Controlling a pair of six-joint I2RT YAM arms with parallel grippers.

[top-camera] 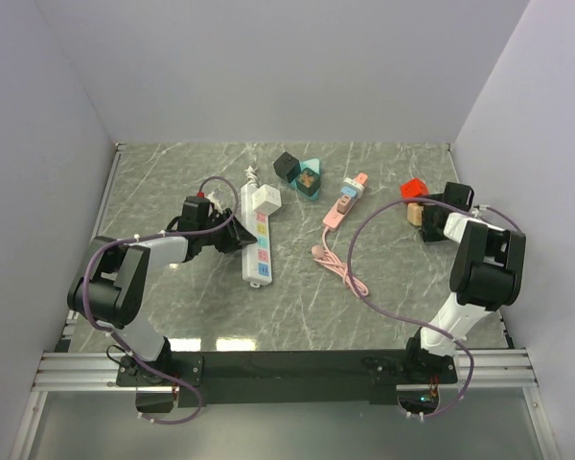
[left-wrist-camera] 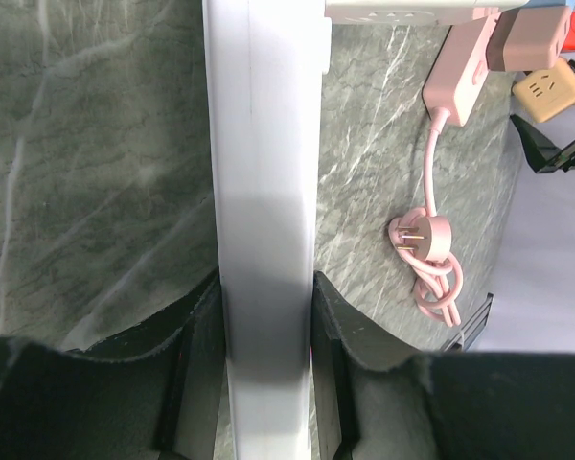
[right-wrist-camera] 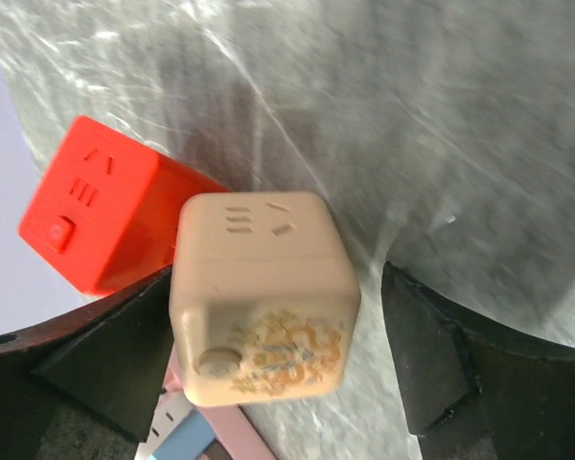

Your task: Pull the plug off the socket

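The socket is a long white power strip [top-camera: 257, 244] lying on the marble table, with a white block [top-camera: 264, 196] at its far end. My left gripper [top-camera: 228, 233] is shut on the strip's side; in the left wrist view both pads [left-wrist-camera: 196, 326] press the white body [left-wrist-camera: 265, 144]. A beige cube plug [right-wrist-camera: 264, 287] with slots on top rests beside a red cube [right-wrist-camera: 101, 216], apart from the strip. My right gripper [right-wrist-camera: 278, 283] stands open around the beige cube [top-camera: 417, 213]: the right pad [right-wrist-camera: 426, 335] is clearly off it, the left pad lies close.
A pink extension cord [top-camera: 337, 264] with a pink and blue socket head [top-camera: 347, 199] lies mid-table. A black cube [top-camera: 287, 167] and a teal block [top-camera: 310, 178] sit at the back. Walls close in on the left, right and back.
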